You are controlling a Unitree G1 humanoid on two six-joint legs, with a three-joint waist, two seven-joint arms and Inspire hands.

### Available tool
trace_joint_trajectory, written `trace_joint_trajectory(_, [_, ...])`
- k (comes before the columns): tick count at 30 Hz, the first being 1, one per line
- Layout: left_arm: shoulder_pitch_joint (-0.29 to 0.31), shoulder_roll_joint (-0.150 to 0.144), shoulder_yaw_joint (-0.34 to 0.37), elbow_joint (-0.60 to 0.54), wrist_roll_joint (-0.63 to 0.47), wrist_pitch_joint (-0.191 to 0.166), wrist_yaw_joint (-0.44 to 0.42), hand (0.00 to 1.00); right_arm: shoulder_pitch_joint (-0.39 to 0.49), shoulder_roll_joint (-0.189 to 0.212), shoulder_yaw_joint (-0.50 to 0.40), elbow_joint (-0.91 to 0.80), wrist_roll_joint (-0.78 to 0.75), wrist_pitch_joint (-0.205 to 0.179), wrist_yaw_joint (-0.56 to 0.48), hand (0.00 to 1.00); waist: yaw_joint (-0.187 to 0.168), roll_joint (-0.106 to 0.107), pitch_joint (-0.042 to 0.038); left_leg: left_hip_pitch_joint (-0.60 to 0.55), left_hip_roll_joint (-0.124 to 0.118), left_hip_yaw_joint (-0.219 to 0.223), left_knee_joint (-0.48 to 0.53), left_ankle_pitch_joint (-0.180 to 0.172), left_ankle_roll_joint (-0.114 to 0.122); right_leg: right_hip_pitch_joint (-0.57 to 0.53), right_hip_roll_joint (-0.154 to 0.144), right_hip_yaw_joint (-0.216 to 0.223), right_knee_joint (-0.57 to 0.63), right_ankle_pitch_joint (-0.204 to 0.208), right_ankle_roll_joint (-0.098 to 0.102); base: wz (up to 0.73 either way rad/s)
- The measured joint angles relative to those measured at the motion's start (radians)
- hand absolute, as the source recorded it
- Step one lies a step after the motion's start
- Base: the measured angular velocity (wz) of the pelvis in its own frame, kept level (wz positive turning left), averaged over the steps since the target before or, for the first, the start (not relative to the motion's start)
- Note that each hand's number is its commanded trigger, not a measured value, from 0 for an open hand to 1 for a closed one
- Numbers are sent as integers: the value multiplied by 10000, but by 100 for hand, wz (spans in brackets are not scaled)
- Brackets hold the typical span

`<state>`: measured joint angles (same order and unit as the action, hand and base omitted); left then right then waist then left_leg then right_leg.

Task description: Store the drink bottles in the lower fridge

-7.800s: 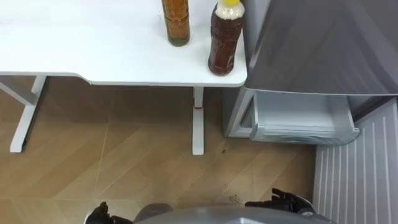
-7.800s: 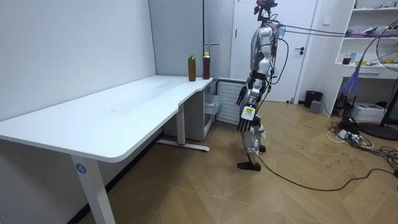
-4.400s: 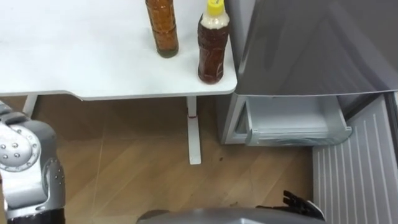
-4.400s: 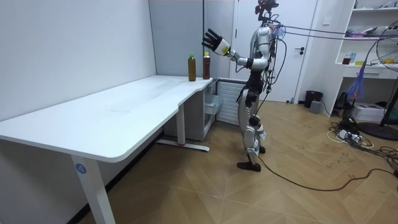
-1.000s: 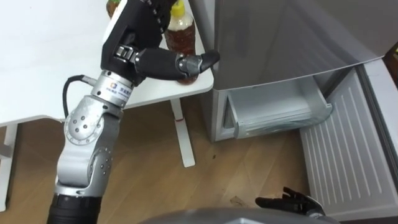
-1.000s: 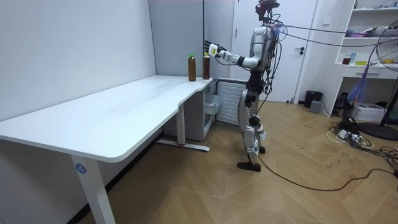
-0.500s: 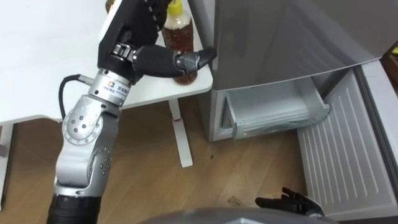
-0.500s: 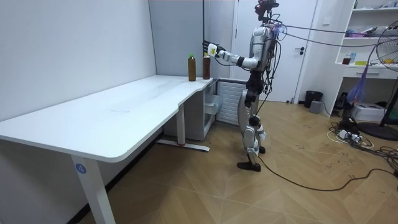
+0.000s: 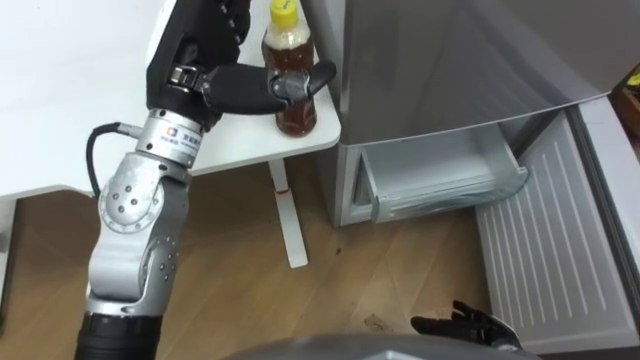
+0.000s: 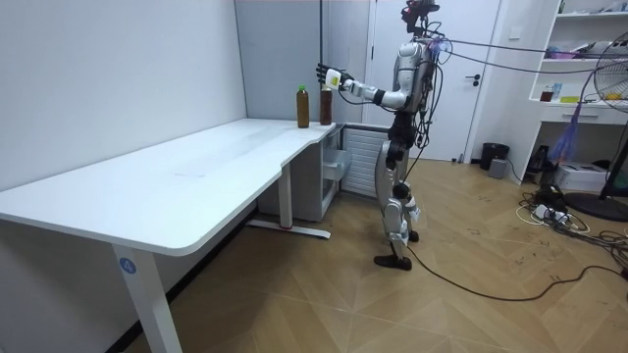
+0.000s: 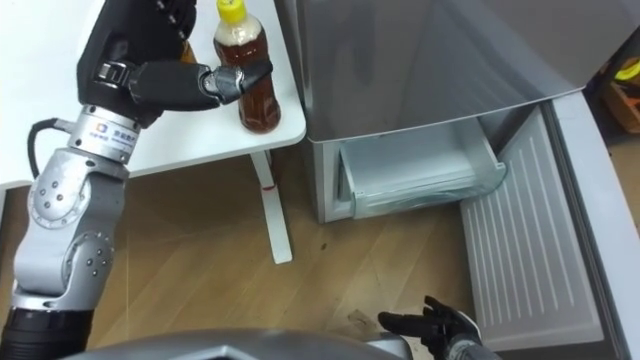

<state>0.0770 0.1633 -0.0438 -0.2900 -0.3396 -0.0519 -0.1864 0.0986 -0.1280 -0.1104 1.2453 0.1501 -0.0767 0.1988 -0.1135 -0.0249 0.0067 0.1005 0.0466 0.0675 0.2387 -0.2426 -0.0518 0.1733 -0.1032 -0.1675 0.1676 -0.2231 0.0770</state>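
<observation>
A brown drink bottle with a yellow cap (image 9: pixel 297 112) stands upright at the corner of the white table (image 9: pixel 60 120), right beside the grey fridge (image 9: pixel 450 60). My left hand (image 9: pixel 215 75) is raised at it. The thumb (image 9: pixel 285 86) lies across the bottle's front, and the fingers (image 9: pixel 215 15) point forward on its left, so the hand is open. A second brown bottle, with a green cap (image 10: pixel 302 106), stands to the left of it. My right hand (image 9: pixel 470 325) hangs low with relaxed fingers, open and holding nothing.
The fridge's lower door (image 9: pixel 560 250) is swung open to my right, and a clear drawer (image 9: pixel 440 185) sticks out of the lower compartment. A white table leg (image 9: pixel 288 225) stands on the wood floor beside the fridge. I stand at the table's end, facing the fridge.
My left arm has come up from my side to the yellow-capped bottle. In the last second the thumb has barely moved. The bottle has not moved.
</observation>
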Motion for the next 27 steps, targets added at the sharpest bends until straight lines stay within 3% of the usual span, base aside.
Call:
trace_joint_trajectory(9, [18,2,-10,244,33,0,-1,0,-9,-5,-16,-1,27,6,-53,0,-75,60,11,-1,0,1,0,0,0,3,0,-1,2,0,0,0])
trace_joint_trajectory(16, [52,49,-218,1725,390,78,90,0,-20,-8,12,-23,80,6,-196,0,-241,151,11,17,0,5,-3,0,0,15,0,35,5,0,0,0])
trace_joint_trajectory(21, [52,53,-297,1791,387,90,194,0,-67,-42,11,-14,74,19,-348,0,-237,220,79,98,1,80,-43,0,0,22,1,175,10,0,0,-4])
trace_joint_trajectory(27, [52,106,-303,1941,388,117,206,0,-87,-66,-15,-53,52,38,-343,0,-369,224,102,146,1,143,-84,0,0,13,2,286,13,-1,1,-4])
